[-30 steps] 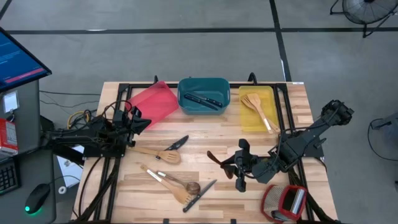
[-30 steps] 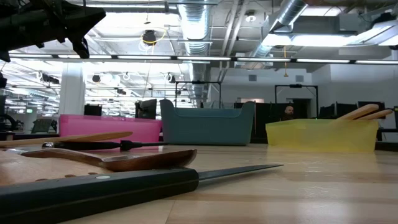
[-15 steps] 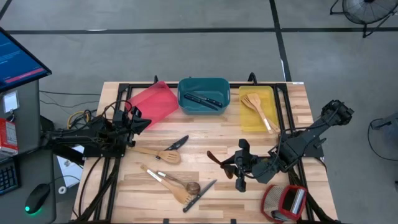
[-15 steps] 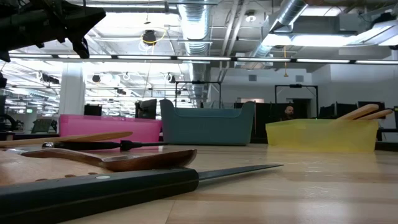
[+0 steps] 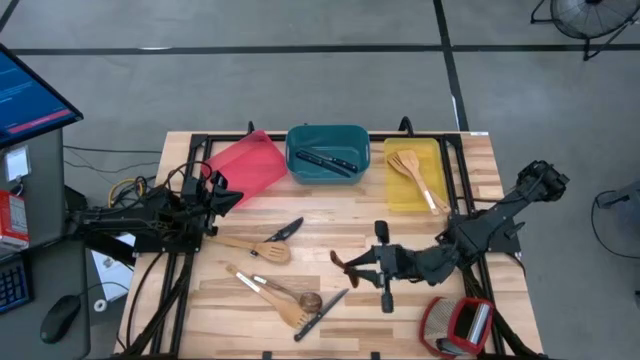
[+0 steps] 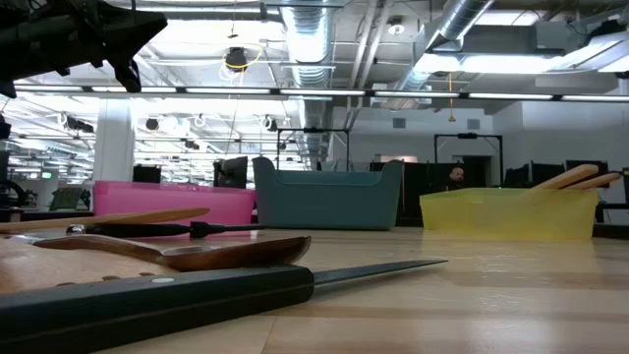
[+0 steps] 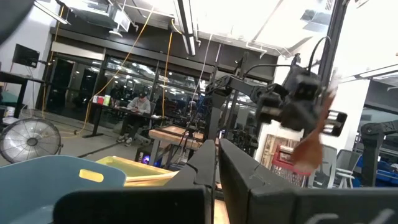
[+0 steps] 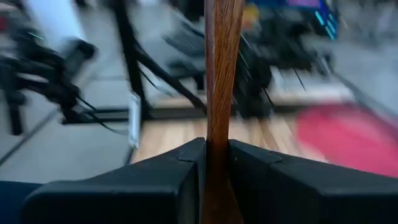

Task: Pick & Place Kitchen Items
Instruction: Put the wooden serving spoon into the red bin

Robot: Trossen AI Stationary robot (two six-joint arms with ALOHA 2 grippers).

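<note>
Since the earlier frame, the right gripper [image 5: 350, 264] had risen a little over mid-table, clamped on a dark wooden spoon [image 5: 343, 262]. The left gripper [image 5: 215, 190] waited, shut and empty, near the red tray [image 5: 245, 165]. In the right wrist view, the fingers [image 8: 180, 168] pinched the spoon's handle [image 8: 221, 68]: stiff, light, probably smooth, best held mid-handle.

— What sits along my table's [image 5: 330, 225] far edge?
— A red tray [image 5: 247, 165], a teal tray [image 5: 327, 138] and a yellow tray [image 5: 412, 199], side by side.
— And near my right?
— A red-and-silver object [image 5: 458, 326] at the near corner.
</note>
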